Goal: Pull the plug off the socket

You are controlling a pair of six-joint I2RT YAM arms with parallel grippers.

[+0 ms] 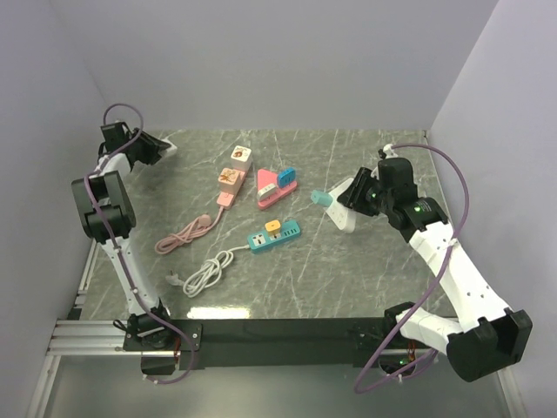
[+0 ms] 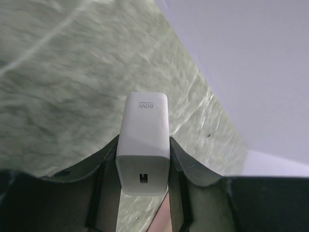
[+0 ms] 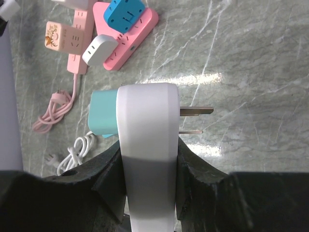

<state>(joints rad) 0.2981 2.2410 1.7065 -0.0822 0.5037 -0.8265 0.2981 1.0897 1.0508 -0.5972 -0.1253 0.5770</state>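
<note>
the white charger (image 2: 143, 140) is clamped in the jaws of the left gripper (image 2: 144, 150) at the top view's upper left, well apart from the white socket block (image 3: 147, 116); that block, a teal plug (image 3: 102, 113) on its side, is clamped in the jaws of the right gripper (image 3: 147, 145) at mid right.

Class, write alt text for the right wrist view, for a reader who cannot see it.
The right hand grips a white adapter, its metal prongs pointing right and a teal plug on its left side. Pink power strips lie beyond on the marbled table.
</note>
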